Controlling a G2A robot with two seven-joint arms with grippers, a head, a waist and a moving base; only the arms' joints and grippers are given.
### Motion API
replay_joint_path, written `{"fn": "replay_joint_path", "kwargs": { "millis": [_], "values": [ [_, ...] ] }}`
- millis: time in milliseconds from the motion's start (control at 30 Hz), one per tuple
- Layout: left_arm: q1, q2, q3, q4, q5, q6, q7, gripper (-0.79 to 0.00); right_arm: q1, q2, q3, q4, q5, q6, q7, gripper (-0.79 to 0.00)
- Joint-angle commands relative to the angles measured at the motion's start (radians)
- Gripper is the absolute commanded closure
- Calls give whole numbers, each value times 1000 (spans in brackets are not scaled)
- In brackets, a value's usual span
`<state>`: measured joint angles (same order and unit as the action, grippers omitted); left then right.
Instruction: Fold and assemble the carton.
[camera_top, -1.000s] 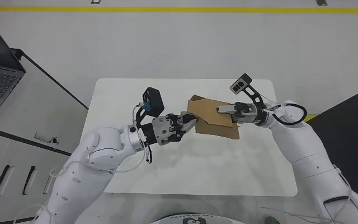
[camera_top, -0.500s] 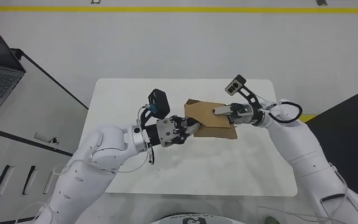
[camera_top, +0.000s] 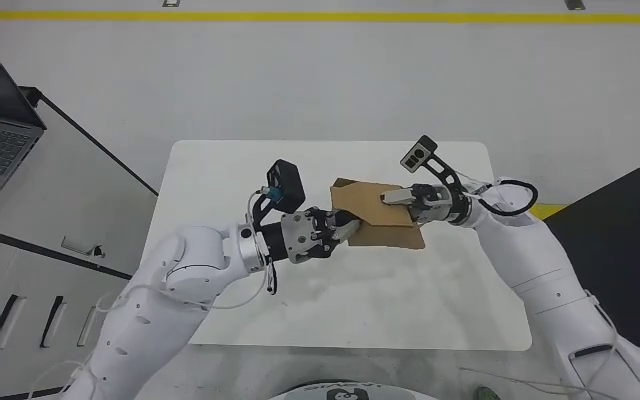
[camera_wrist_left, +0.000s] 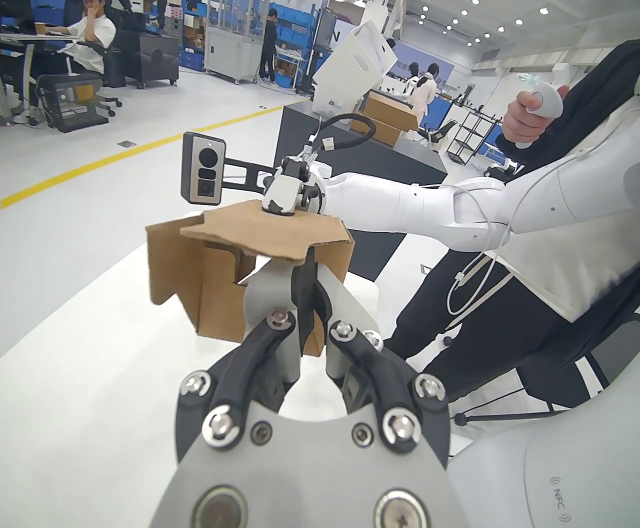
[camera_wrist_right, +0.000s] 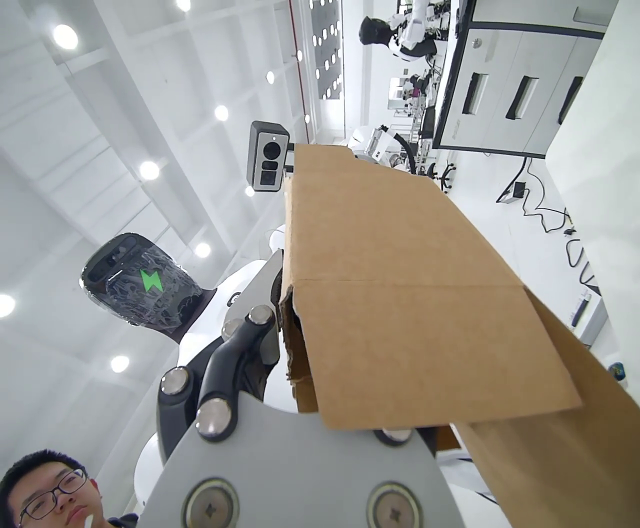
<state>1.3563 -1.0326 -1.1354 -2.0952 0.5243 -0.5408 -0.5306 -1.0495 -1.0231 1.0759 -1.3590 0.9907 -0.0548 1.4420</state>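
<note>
Half-opened brown carton (camera_top: 378, 214) held above the white table (camera_top: 400, 300) between both arms; left gripper (camera_wrist_left: 304, 270) pinched tight on its near wall, probably to steady it; right gripper (camera_top: 393, 197) is pinched shut on the top flap, likely folding it.

1. The left arm (camera_top: 190, 270) and right arm (camera_top: 530, 250) have smooth white shells.
2. The left pincer (camera_wrist_left: 302, 280) has pale grey fingers (camera_wrist_left: 262, 295) with black pads, black links and silver screws (camera_wrist_left: 220, 425) on a grey plate (camera_wrist_left: 310, 475).
3. The right pincer (camera_top: 395, 198) has white fingers.
4. The left wrist carries a black camera box (camera_top: 283, 183). The right wrist carries a grey, black-faced camera (camera_top: 421, 153) on a black bracket.
5. A thin white cable (camera_top: 268, 285) runs along the left forearm, and a black cable (camera_top: 512, 184) loops at the right wrist.
6. The head (camera_wrist_right: 140, 285) is glossy black with a green bolt sign.
</note>
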Motion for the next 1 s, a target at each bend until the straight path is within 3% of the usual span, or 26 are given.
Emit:
{"fn": "replay_joint_path", "kwargs": {
  "millis": [0, 267, 967],
  "values": [
    [-5, -1, 2, 3, 2, 2, 1, 0, 1, -1, 0, 4, -3, 2, 3, 0],
    [-1, 1, -20, 0, 10, 9, 18, 0, -2, -4, 12, 28, 14, 34, 30, 0],
    [-1, -1, 8, -11, 17, 11, 7, 0, -5, -29, -14, 76, 76, 122, 50, 0]
  ]
}}
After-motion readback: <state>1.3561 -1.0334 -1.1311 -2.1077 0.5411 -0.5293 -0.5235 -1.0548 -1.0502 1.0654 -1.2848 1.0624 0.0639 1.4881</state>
